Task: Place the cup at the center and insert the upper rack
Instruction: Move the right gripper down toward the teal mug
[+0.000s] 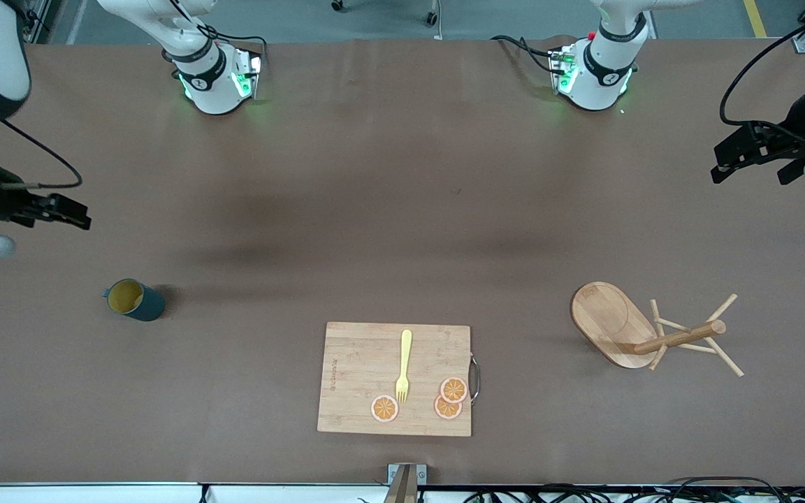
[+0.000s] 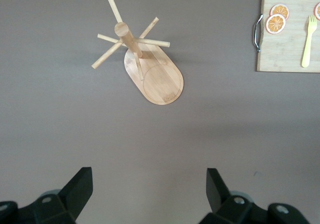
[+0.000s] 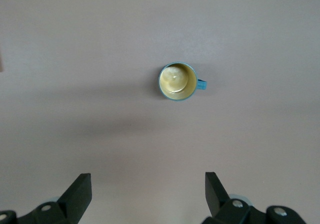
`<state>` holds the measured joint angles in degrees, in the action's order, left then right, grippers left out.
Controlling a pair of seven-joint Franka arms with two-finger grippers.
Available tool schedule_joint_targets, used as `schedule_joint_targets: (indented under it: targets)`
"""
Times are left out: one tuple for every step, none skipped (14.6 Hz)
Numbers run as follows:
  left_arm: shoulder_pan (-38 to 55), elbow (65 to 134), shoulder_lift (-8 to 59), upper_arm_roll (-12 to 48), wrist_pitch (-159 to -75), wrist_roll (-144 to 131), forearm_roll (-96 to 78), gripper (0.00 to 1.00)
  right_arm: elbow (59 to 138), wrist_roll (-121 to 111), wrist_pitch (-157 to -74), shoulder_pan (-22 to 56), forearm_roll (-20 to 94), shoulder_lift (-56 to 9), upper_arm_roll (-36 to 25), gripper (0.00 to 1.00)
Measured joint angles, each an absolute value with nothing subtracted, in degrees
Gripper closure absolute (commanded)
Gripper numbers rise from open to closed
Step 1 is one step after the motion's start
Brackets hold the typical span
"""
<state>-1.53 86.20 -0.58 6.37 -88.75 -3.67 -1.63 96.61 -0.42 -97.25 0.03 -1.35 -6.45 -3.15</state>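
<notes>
Upright on smooth matte brown table: cup, small round teal-blue mug, glossy yellow inside, stub handle at its 9 o'clock in front view; toward right arm's end. In right wrist view cup seen straight down, rim a clean circle.

Upper rack toward left arm's end: pale wooden mug tree, oval bamboo base, round post, thin pegs splayed near the top; standing on its base, post leaning toward 3 o'clock in front view from camera angle. Same rack in left wrist view.

Between them, nearer front camera: rectangular bamboo cutting board, metal handle on one short edge, carrying yellow plastic fork and three orange slices.

Right gripper up in air over bare table at cup's 11 o'clock, black fingers spread wide, nothing between.

Left gripper over bare table at rack's 1 o'clock, fingers apart, empty.
</notes>
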Motion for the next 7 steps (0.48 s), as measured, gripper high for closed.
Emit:
schedule_joint_targets:
  targets:
    - [-1.5, 86.2, -0.6, 6.4, -88.7, -3.7, -1.6, 0.00, 96.6, -0.4, -98.2, 0.5, -1.3, -8.2, -3.1, 0.00]
    - [-1.5, 86.2, -0.6, 6.4, -88.7, -3.7, -1.6, 0.00, 96.6, -0.4, -99.3, 1.5, -1.3, -10.0, -3.1, 0.00]
    - [-1.5, 86.2, -0.6, 6.4, -88.7, -3.7, -1.6, 0.00, 96.6, -0.3, -100.5, 2.7, -1.3, -12.0, -3.0, 0.00]
    - [-1.5, 86.2, -0.6, 6.4, -88.7, -3.7, -1.6, 0.00, 96.6, -0.2, -101.5, 3.9, -1.3, -13.9, -3.0, 0.00]
    - [-1.5, 86.3, -0.6, 6.4, -88.7, -3.7, -1.6, 0.00, 96.8, 0.0, -102.8, 4.8, -1.3, -15.9, -2.9, 0.00]
    - [-1.5, 86.3, -0.7, 6.4, -88.7, -3.7, -1.6, 0.00, 97.1, 0.1, -104.0, 5.2, -1.3, -18.0, -3.0, 0.00]
    - [-1.5, 86.3, -0.7, 6.4, -88.7, -3.7, -1.6, 0.00, 97.4, 0.1, -105.2, 5.2, -1.3, -19.7, -3.0, 0.00]
